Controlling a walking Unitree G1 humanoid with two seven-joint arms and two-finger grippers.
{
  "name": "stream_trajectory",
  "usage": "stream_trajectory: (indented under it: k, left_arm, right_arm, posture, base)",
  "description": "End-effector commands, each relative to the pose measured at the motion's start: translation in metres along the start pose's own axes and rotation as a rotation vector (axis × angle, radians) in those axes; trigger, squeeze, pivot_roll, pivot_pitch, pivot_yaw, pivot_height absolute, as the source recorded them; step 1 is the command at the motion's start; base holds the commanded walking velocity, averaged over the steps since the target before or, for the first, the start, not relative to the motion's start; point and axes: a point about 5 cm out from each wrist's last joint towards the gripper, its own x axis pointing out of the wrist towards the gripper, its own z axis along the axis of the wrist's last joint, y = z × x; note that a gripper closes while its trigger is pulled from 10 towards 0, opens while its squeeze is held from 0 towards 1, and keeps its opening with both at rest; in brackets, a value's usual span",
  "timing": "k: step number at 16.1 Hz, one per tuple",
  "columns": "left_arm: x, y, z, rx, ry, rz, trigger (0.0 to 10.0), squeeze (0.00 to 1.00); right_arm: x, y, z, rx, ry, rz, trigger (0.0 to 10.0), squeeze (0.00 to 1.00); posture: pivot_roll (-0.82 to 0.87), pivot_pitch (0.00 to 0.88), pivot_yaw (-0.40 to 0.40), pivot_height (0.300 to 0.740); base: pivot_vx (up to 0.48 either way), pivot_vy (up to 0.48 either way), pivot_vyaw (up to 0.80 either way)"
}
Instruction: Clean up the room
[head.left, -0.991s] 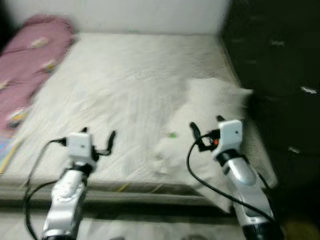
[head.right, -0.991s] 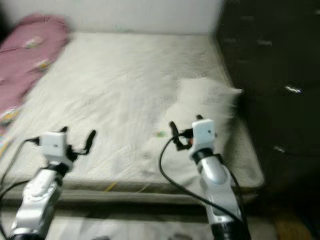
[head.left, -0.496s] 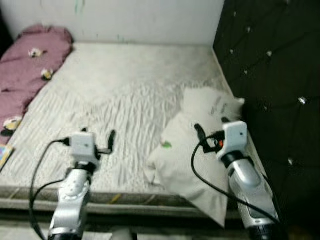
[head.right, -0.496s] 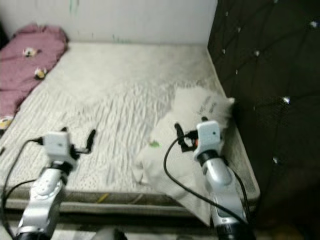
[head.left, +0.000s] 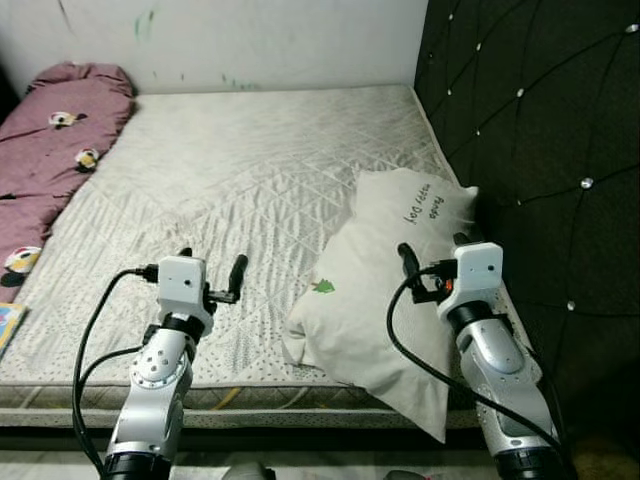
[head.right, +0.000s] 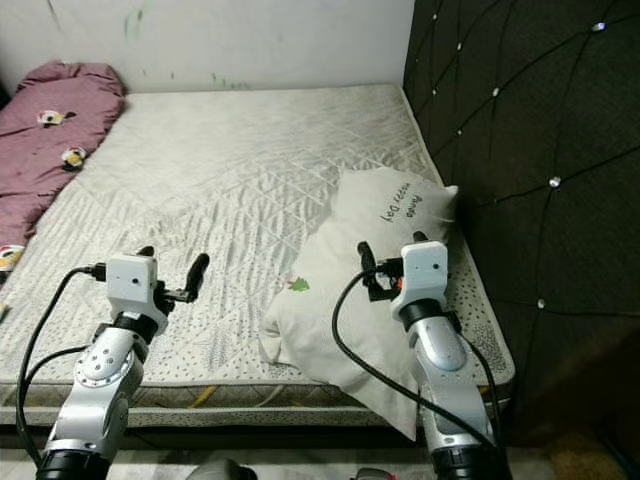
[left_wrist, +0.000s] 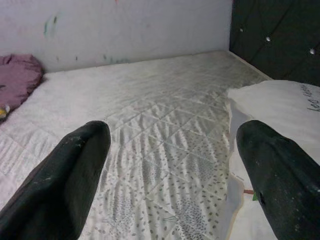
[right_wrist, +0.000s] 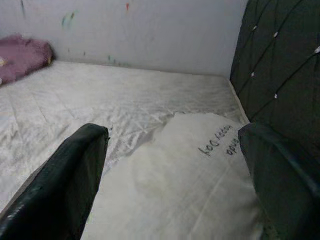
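Above mattress (head.left: 250, 170), both grippers raised, jaws apart.

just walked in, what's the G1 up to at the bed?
It stands at the edge of a bare quilted mattress with both arms raised and nothing held. The right gripper hovers, fingers open, over a white pillow lying by the dark tufted headboard. The left gripper, also open, hangs over bare mattress. A pink blanket is bunched along the far left side. No grasp made yet; the pillow looks like the likely first target.
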Motion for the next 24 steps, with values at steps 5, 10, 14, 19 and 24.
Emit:
stream_trajectory:
  k: [5,10,14,19,24]
  left_arm:
    - [-0.028,0.014,-0.011,0.001,0.029,0.138,10.0,0.00]
    - [-0.027,0.011,-0.009,0.007,0.029,0.097,10.0,0.00]
    - [-0.026,0.010,-0.008,0.010,0.029,0.076,10.0,0.00]
    - [-0.027,0.013,-0.008,0.013,0.029,0.075,10.0,0.00]
    - [-0.027,0.016,-0.008,-0.014,0.028,0.096,10.0,0.00]
  right_arm:
    - [0.020,0.014,0.007,-0.026,-0.009,0.135,10.0,0.00]
    - [0.018,0.010,0.006,-0.025,-0.010,0.125,10.0,0.00]
    - [0.013,0.007,0.005,-0.019,-0.010,0.103,10.0,0.00]
    - [0.013,0.009,0.004,-0.006,-0.006,0.108,10.0,0.00]
    - [0.013,0.009,0.004,0.000,-0.007,0.102,10.0,0.00]
  posture:
    - [0.06,0.000,-0.080,0.740]
    - [0.03,0.000,-0.060,0.740]
    - [0.02,0.000,-0.050,0.740]
    - [0.02,0.000,-0.051,0.740]
    - [0.02,0.000,-0.044,0.740]
  base:
    - [0.000,0.000,0.00]
    - [0.000,-0.097,0.00]
    - [0.000,-0.312,0.00]
    - [0.000,-0.382,0.00]
    - [0.000,-0.066,0.00]
